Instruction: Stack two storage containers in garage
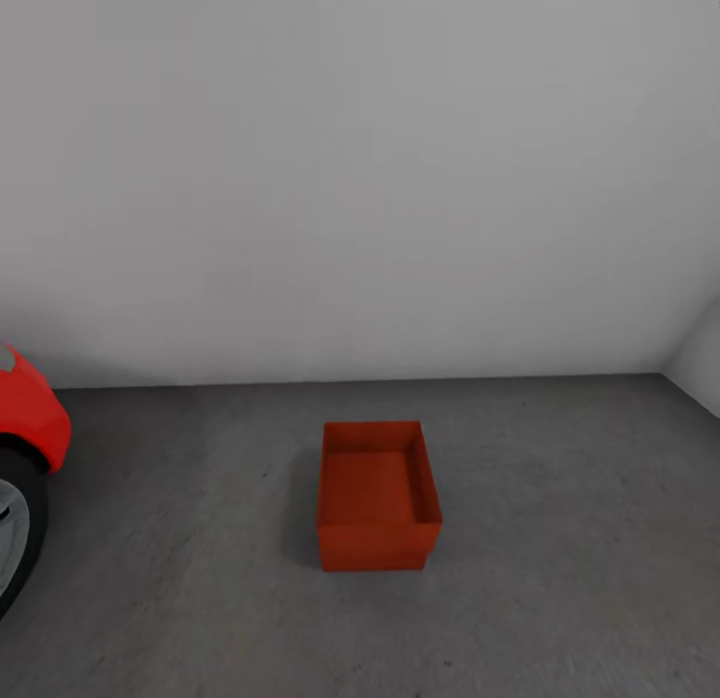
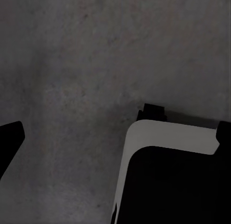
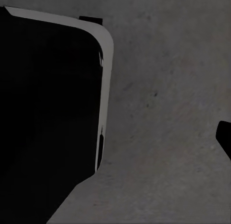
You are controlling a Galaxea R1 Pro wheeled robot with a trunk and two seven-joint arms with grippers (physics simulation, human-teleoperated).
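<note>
Grey concrete and a plain pale wall [image 1: 360,178] tell us we stand in the garage. Starting at our claws: each wrist camera looks down past a dark, white-edged part of our own body [image 2: 168,137] at the speckled floor [image 2: 96,65]. A dark tip intrudes at the frame edge in the left wrist view [image 2: 9,137] and another in the right [image 3: 225,137], probably a finger each — we cannot tell whether either claw is wide or narrow, though nothing orange shows near them, so we judge both free of load.

Moving outward, one orange-red bin [image 1: 378,493] sits on the floor ahead of us, upright and open-topped, well apart from the wall and from the red car [image 1: 30,418], whose fender and wheel [image 1: 15,538] show at the left.

From the head view we cannot say whether this is one bin or two nested — its near wall looks slightly stepped. If single, half the job remains: fetching the second and stacking it.

No labels or writing can be read anywhere.
</note>
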